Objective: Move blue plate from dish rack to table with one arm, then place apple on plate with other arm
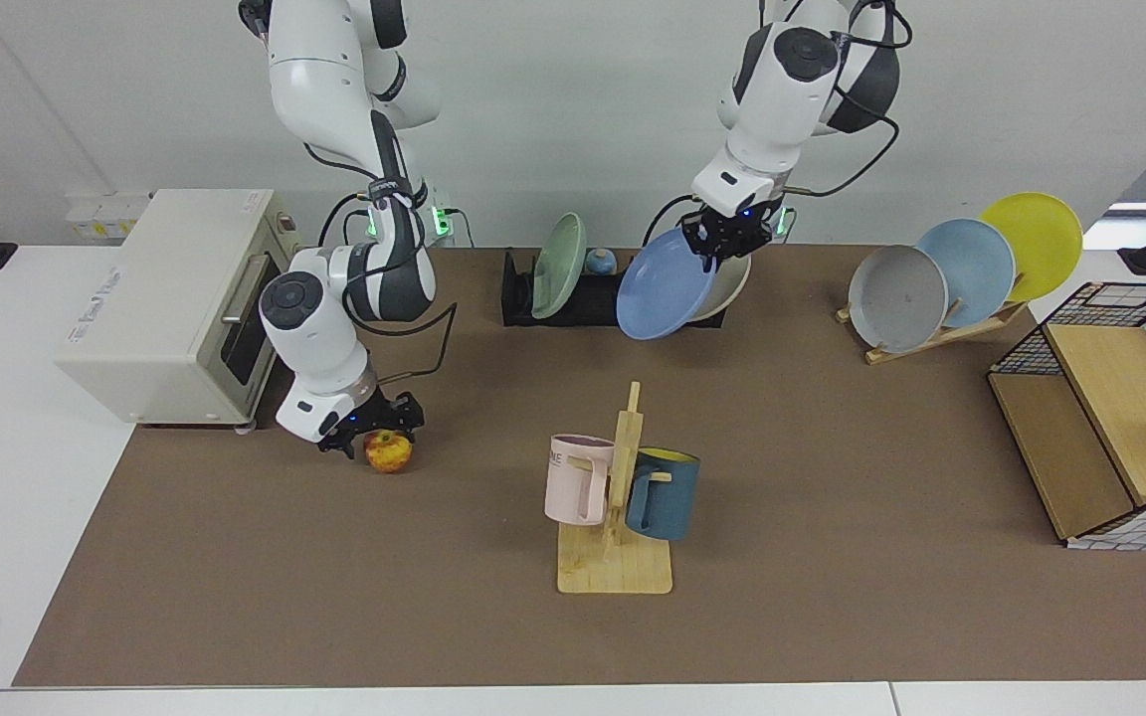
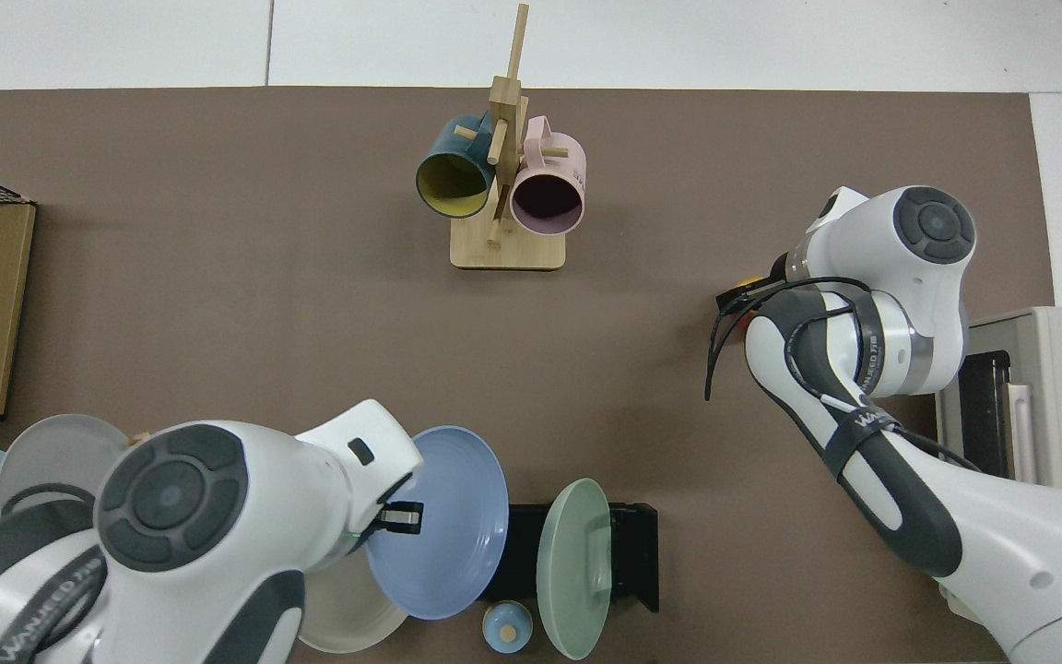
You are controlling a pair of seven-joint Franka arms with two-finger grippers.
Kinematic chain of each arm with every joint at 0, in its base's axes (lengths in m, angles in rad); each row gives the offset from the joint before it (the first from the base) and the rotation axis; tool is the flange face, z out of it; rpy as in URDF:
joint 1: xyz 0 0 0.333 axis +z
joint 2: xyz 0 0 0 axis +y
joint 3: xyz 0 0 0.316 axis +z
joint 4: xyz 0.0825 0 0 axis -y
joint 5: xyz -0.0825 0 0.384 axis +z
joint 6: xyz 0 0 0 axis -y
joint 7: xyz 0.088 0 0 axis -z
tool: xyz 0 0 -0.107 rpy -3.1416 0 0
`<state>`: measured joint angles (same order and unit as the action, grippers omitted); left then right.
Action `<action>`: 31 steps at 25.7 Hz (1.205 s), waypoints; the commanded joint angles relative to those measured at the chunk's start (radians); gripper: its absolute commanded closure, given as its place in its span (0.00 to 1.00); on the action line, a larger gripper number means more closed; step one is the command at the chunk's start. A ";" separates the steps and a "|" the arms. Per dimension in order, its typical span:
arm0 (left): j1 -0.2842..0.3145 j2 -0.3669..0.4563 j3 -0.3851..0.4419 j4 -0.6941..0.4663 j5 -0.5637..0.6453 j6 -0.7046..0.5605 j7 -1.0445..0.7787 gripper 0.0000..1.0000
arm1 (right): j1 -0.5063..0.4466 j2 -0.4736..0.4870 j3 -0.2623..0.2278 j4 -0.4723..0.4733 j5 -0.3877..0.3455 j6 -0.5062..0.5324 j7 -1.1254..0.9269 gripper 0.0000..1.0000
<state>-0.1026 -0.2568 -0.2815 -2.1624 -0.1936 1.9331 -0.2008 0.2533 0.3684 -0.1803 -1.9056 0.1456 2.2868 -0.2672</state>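
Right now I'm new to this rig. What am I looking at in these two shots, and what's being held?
Two white robot arms work at a brown table. One picture is taken from across the table, facing the arms. The other looks straight down.

In the facing picture, the left hand is shut on the rim of the blue plate. It holds the plate tilted, in front of the black dish rack, where a green plate stands.

The right hand is down at the apple on the table. I cannot tell whether it grips the apple.

Also there are a mug stand, a toaster oven and a wooden plate rack.
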 commanded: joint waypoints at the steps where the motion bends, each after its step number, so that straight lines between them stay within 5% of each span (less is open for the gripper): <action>1: 0.092 0.092 -0.007 0.038 -0.035 0.087 0.107 1.00 | 0.001 -0.011 0.007 -0.041 0.028 0.049 -0.035 0.00; 6: 0.144 0.197 -0.007 0.061 -0.186 0.107 0.211 1.00 | 0.021 -0.006 0.005 -0.047 0.029 0.057 -0.026 0.00; 7: 0.147 0.221 -0.007 0.062 -0.214 0.122 0.225 1.00 | 0.021 -0.006 0.005 -0.049 0.029 0.060 -0.029 0.07; 8: 0.149 0.249 -0.007 0.067 -0.242 0.142 0.237 1.00 | 0.018 -0.006 0.005 -0.049 0.028 0.060 -0.038 0.29; 10: 0.173 0.298 -0.011 0.073 -0.292 0.170 0.259 1.00 | 0.015 -0.005 0.004 -0.046 0.020 0.059 -0.059 0.99; 14: 0.193 0.358 -0.018 0.085 -0.410 0.205 0.317 1.00 | 0.020 0.000 0.004 -0.020 -0.061 0.046 -0.086 1.00; 18: 0.190 0.401 -0.021 0.084 -0.434 0.233 0.377 1.00 | 0.021 -0.015 0.002 -0.001 -0.063 0.028 -0.070 1.00; 25: 0.126 0.402 -0.022 0.064 -0.432 0.279 0.434 1.00 | 0.023 -0.039 0.002 0.167 -0.055 -0.220 0.129 1.00; 31: 0.095 0.406 -0.021 0.056 -0.423 0.313 0.431 0.84 | 0.107 -0.091 0.005 0.181 -0.075 -0.300 0.331 1.00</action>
<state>0.0224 0.1482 -0.3111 -2.0996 -0.6073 2.2134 0.2152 0.2920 0.3127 -0.1754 -1.7303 0.0939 2.0342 -0.0823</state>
